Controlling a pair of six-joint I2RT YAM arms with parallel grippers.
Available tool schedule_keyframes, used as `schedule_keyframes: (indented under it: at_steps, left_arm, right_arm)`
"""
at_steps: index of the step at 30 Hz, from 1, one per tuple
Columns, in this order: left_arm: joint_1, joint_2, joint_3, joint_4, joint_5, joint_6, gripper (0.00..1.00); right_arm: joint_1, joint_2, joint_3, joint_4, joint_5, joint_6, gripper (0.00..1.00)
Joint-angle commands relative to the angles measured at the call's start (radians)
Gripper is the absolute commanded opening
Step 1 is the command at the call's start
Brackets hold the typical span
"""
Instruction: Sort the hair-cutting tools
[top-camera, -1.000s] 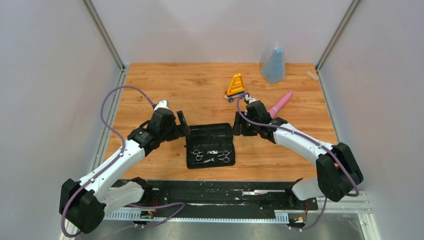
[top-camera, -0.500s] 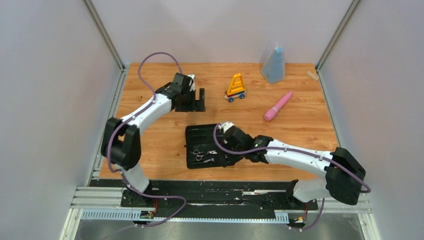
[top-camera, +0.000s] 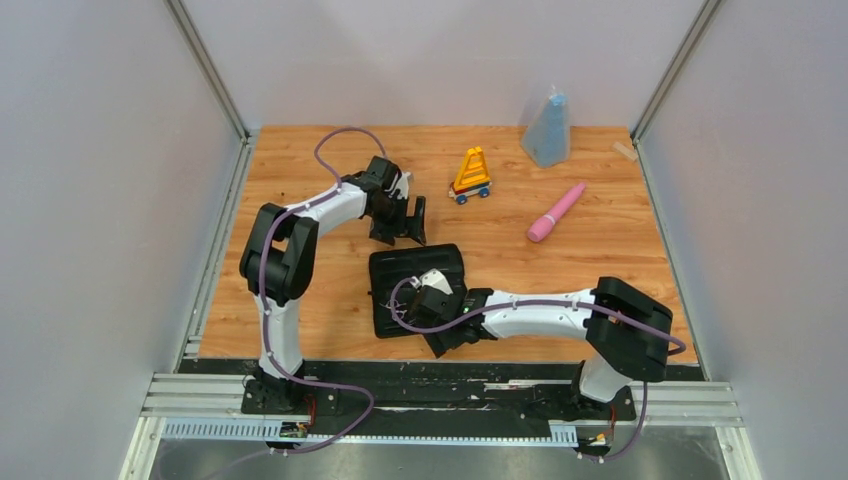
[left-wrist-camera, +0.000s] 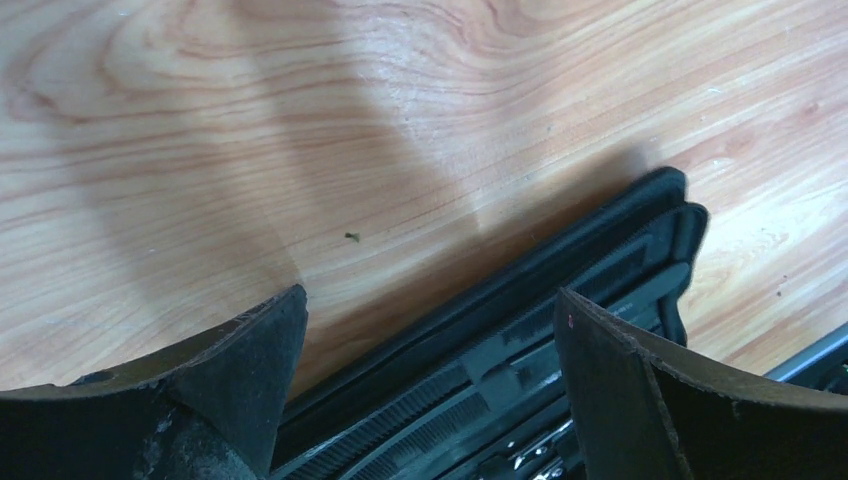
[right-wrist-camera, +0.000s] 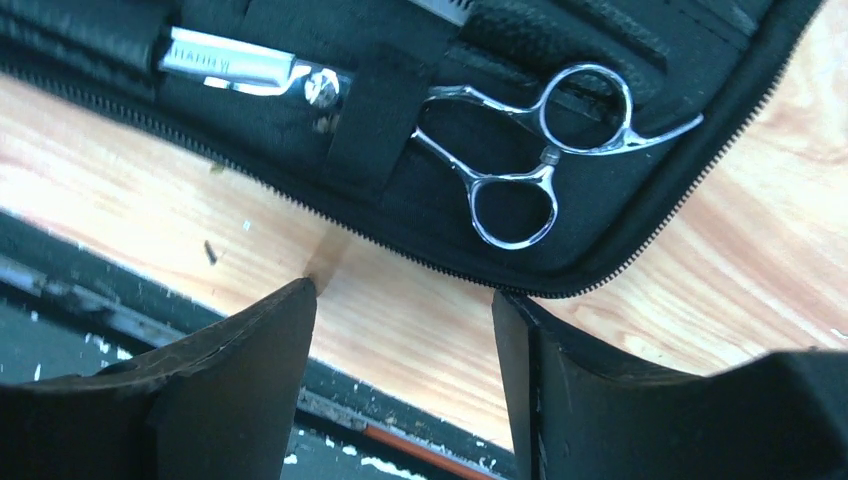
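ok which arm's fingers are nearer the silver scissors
right. its fingers hang just off the case's near edge beside the scissors; the left fingers are over the case's far edge

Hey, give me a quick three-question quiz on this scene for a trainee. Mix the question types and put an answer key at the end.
1. Multiple choice: where do the scissors lie? A, tucked under a strap inside the black case; B, loose on bare wood; C, held up in the air.
2. True or false: the right gripper is open and holds nothing.
3. Short answer: which gripper hovers by the case's far edge?
Key: 1 A; 2 true; 3 the left gripper.
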Motion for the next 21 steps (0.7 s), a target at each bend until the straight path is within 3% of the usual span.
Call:
schedule_keyframes:
  at_steps: [1,6,12,21]
  left_arm:
    - [0.007,-0.032,-0.065,0.015,0.062,0.002,1.0]
    - [0.051,-0.123,-0.21,0.091,0.112,-0.048,1.0]
    - [0.098,-0.298,-0.445,0.172,0.128,-0.133,1.0]
    - [0.102,-0.534,-0.64,0.298,0.161,-0.257,1.0]
  right_arm:
    - [-0.066,0.061,0.023,-0.004,0.17,0.062,0.68]
    - [-0.201,0.073,0.035,0.069,0.188,-0.026,0.68]
    - [-0.369,0.099,0.084,0.221,0.067,-0.127,0.68]
    - [-0.467,0.087,0.064,0.32,-0.173,-0.106,0.68]
